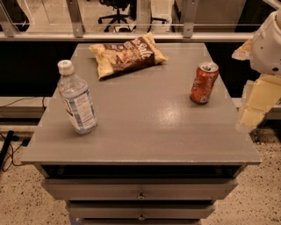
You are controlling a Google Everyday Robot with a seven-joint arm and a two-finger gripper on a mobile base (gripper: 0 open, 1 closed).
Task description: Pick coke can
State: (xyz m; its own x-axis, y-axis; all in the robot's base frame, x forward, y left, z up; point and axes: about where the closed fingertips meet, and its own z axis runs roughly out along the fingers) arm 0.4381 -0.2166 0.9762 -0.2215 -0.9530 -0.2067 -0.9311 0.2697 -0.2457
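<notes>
The coke can [203, 83] is orange-red with a silver top and stands upright on the right side of the grey table top [149, 127]. My gripper [256, 104] hangs at the right edge of the view, just beyond the table's right edge. It is to the right of the can and a little nearer the front. It is apart from the can and holds nothing.
A clear water bottle [77, 99] with a white cap stands on the left side. A chip bag [127, 54] lies at the back middle. The table has drawers [140, 190] below its front edge. A rail and an office chair [115, 9] are behind it.
</notes>
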